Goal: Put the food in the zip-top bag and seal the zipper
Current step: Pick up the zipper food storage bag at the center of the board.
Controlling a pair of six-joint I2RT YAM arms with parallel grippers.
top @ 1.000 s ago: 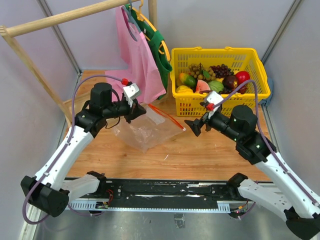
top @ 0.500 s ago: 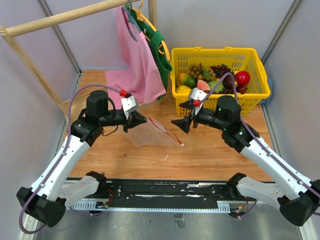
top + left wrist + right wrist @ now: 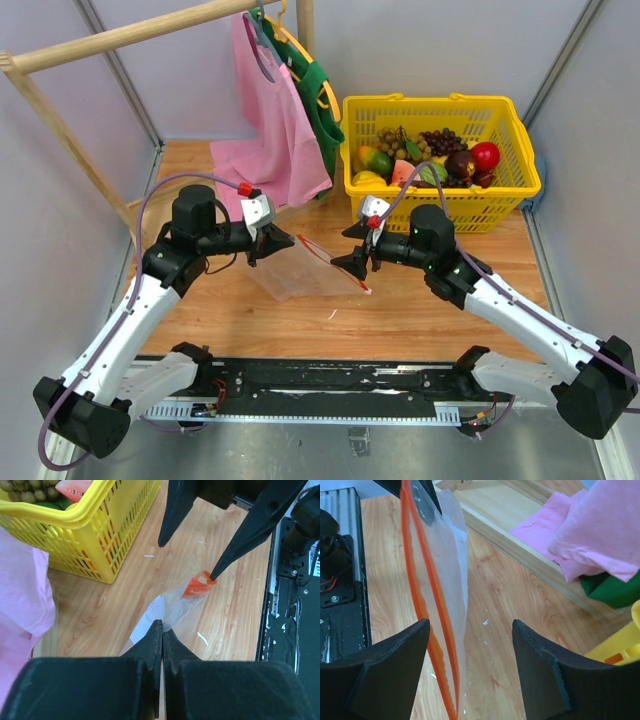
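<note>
The bag (image 3: pixel 305 268) is clear, crinkled plastic, and the wood grain of the worktop (image 3: pixel 400 310) shows through it. It is in the middle of the worktop, between the two arms, held up by one corner. The pictures do not show whether its lower edge touches the wood.

The zipper (image 3: pixel 335 262) is a thin red-orange strip along the bag's upper edge. It slopes down from the left gripper (image 3: pixel 272 240) toward the right gripper (image 3: pixel 352 265).

In the left wrist view, the left gripper (image 3: pixel 162 630) has its jaws closed flat on a fold of the bag (image 3: pixel 172 607). The film fans out from them to the bunched orange end of the zipper (image 3: pixel 200 586).

The right gripper (image 3: pixel 187 560) has its jaws spread wide and grips nothing. One fingertip (image 3: pixel 215 574) touches that orange end, and the other is well apart from it.

In the right wrist view, the zipper (image 3: pixel 422 595) shows as two orange lines side by side. They run down just beside one finger (image 3: pixel 385 670), inside the gap of the right gripper (image 3: pixel 470 630). The bag's pale film (image 3: pixel 454 565) hangs next to them.

The food (image 3: pixel 432 168) lies in the yellow basket (image 3: pixel 440 205) at the far right, well apart from the bag. It includes red, green and yellow pieces, with grape bunches among them. A pink garment hangs from a wooden rail (image 3: pixel 130 35) beyond the left gripper.
</note>
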